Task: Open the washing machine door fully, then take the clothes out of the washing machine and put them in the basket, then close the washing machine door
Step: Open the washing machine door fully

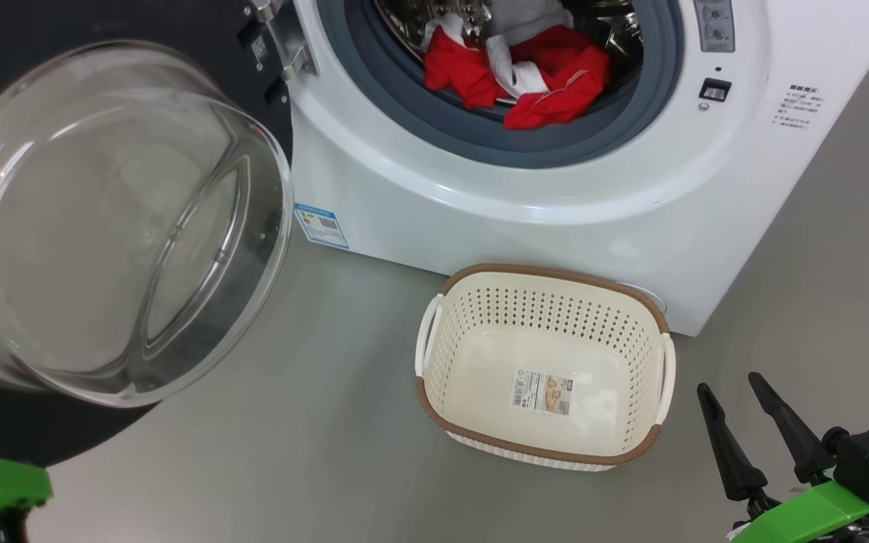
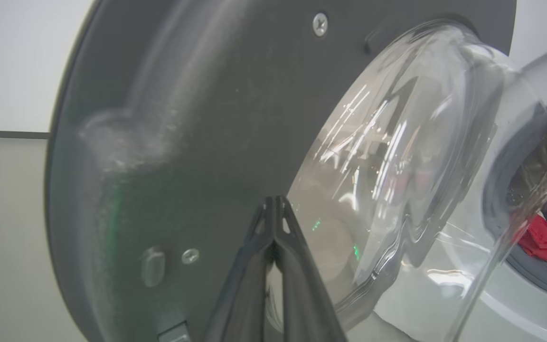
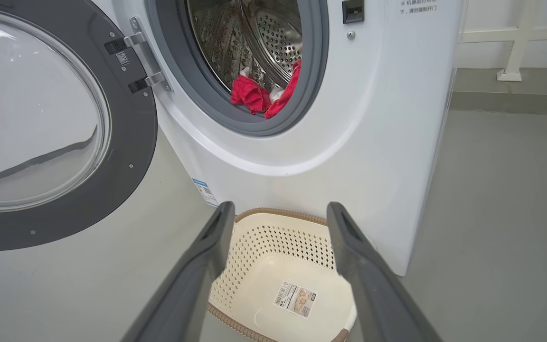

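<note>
Grey floor (image 1: 291,452); basket (image 1: 548,273) just before washing machine (image 1: 480,219), clothes (image 1: 548,75) in drum (image 3: 273,38), door (image 1: 118,226) swung open left. Left gripper (image 2: 273,204) closed near door; right gripper (image 1: 729,385) open.

The washing machine (image 1: 555,204) stands on the floor (image 1: 291,452). Its door (image 3: 133,152) is swung out to the left of the drum (image 3: 273,42), hinged at the opening's left side, with the glass bowl (image 1: 102,226) bulging forward. The clothes (image 1: 532,75) lie in the drum's bottom front, partly on the ring (image 1: 480,139). The basket (image 1: 548,455) sits on the floor just before the machine, right of the door. The right tool (image 1: 729,383) hangs right of the basket. The left tool (image 2: 273,202) is close before the door's inner face, beside the bowl.
</note>
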`<state>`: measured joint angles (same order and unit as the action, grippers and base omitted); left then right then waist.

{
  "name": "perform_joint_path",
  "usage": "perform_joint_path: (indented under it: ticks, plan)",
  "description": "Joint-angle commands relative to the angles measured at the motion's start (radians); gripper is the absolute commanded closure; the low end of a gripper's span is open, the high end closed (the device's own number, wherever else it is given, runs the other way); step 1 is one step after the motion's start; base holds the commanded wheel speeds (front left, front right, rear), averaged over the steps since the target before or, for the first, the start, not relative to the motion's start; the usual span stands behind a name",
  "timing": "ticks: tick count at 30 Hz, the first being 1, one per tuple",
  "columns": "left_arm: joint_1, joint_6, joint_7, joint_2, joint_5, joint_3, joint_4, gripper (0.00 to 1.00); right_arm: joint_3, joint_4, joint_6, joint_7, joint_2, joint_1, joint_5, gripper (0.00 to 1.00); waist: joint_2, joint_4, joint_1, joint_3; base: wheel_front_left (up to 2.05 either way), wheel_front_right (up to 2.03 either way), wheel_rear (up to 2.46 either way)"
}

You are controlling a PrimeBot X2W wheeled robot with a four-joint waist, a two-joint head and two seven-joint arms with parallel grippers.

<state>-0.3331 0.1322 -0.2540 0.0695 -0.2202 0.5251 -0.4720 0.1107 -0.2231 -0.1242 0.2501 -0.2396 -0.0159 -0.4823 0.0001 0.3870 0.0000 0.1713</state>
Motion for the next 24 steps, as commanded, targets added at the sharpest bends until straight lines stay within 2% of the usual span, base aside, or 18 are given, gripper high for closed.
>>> perform_joint_path:
  ticks: [1,4,7,9,13,14,16,17,24]
  plan:
    - [0.027,-0.002,-0.008,0.029,0.007,0.020,0.037,1.00,0.022,0.027,-0.007,0.012,-0.008,0.021,-0.002,0.00,-0.0001,-0.003,0.0000,-0.011,0.00,0.00,0.00]
    - [0.059,-0.002,-0.008,0.015,0.003,0.004,0.058,1.00,0.025,0.026,-0.007,0.012,-0.005,0.017,-0.003,0.00,-0.0001,-0.007,0.0000,-0.027,0.00,0.00,0.00]
    - [0.094,-0.002,-0.008,0.007,-0.005,-0.030,0.086,0.73,0.028,0.027,-0.007,0.012,-0.006,0.014,-0.003,0.00,-0.0001,-0.011,0.0000,-0.036,0.00,0.00,0.00]
    - [0.116,-0.002,-0.008,0.004,-0.018,-0.051,0.108,0.68,0.029,0.027,-0.007,0.012,-0.006,0.013,-0.004,0.00,-0.0001,-0.015,0.0000,-0.040,0.00,0.00,0.00]
    - [0.155,-0.002,-0.008,-0.001,-0.037,-0.090,0.152,0.51,0.028,0.030,-0.007,0.012,-0.006,0.010,-0.004,0.00,-0.0001,-0.024,0.0000,-0.049,0.00,0.00,0.00]
    - [0.165,-0.002,-0.008,-0.002,-0.040,-0.099,0.164,0.35,0.027,0.031,-0.007,0.012,-0.005,0.008,-0.005,0.00,-0.0001,-0.027,0.0000,-0.052,0.00,0.00,0.00]
    - [0.182,-0.002,-0.008,-0.004,-0.052,-0.116,0.190,0.16,0.026,0.033,-0.007,0.012,-0.004,0.004,-0.005,0.00,-0.0001,-0.034,0.0000,-0.057,0.00,0.00,0.00]
    - [0.191,-0.002,-0.008,-0.004,-0.057,-0.125,0.203,0.00,0.024,0.034,-0.007,0.012,-0.004,0.002,-0.004,0.00,-0.0001,-0.038,0.0000,-0.060,0.00,0.00,0.00]
    - [0.249,-0.002,-0.008,-0.006,-0.097,-0.203,0.306,0.00,0.012,0.041,-0.007,0.012,-0.005,-0.003,-0.005,0.00,-0.0001,-0.080,0.0000,-0.069,0.00,0.00,0.00]
